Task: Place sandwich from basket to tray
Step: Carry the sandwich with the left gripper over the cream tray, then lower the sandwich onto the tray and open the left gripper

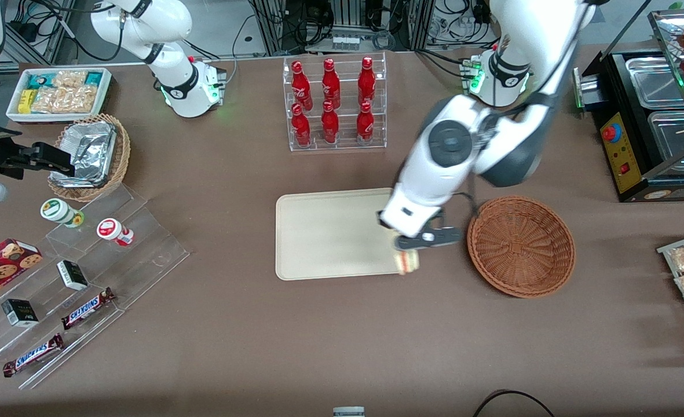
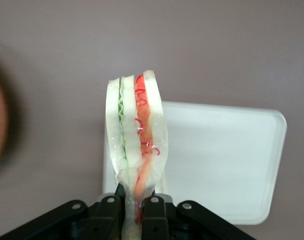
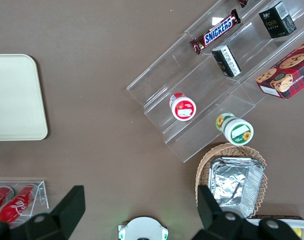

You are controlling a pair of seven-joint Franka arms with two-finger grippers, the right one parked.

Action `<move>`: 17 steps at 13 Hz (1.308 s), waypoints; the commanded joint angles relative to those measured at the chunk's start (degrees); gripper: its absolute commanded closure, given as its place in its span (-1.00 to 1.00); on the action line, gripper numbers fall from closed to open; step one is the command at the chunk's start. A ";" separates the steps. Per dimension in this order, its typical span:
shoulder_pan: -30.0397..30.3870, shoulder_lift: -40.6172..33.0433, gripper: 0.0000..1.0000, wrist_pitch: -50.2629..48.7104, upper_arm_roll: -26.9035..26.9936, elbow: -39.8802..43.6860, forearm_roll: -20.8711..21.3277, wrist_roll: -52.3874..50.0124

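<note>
A: Holding the sandwich point(image 2: 137, 130)?

B: Yes, gripper point(image 1: 409, 248) fingers point(image 2: 154, 207) clamping shut on the wrapped wedge's narrow end, bread edges and red and green filling facing the wrist camera.

A: Sitting where, relative to the tray point(image 1: 324, 231)?

B: Hanging over the tray's edge, at the corner nearest the basket point(image 1: 521, 246) and the front camera. Poking out just under the gripper in the front view point(image 1: 406, 262), partly over the rim, partly over the brown table point(image 1: 342, 336).

A: Touching the tray?

B: Hard to tell; looking lifted, judging by the wrist view.

A: And the basket?

B: Lying just beside the tray, toward the working arm's end of the table, holding nothing.

A: Anything else near the tray?

B: Standing farther from the front camera than the tray, a clear rack of red bottles point(image 1: 333, 104). Well apart from the tray toward the parked arm's end, clear steps point(image 1: 110, 255) carrying Snickers bars point(image 1: 87, 308) and small tubs point(image 1: 114, 231)
</note>
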 commanded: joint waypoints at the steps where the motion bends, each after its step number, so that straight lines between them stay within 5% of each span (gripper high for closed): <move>1: -4.61 7.08 1.00 1.44 0.71 6.48 0.74 -0.18; 6: -10.95 13.41 1.00 5.32 1.06 6.49 2.58 -1.32; 14: -12.97 19.48 0.93 7.43 1.06 7.89 6.63 -2.73; 15: -12.97 19.66 -0.19 7.52 1.06 7.89 6.63 -2.73; 16: -12.89 19.66 -0.99 7.52 1.06 7.81 6.80 -2.56; 17: -12.89 19.40 -1.00 7.43 1.06 7.89 6.89 -2.73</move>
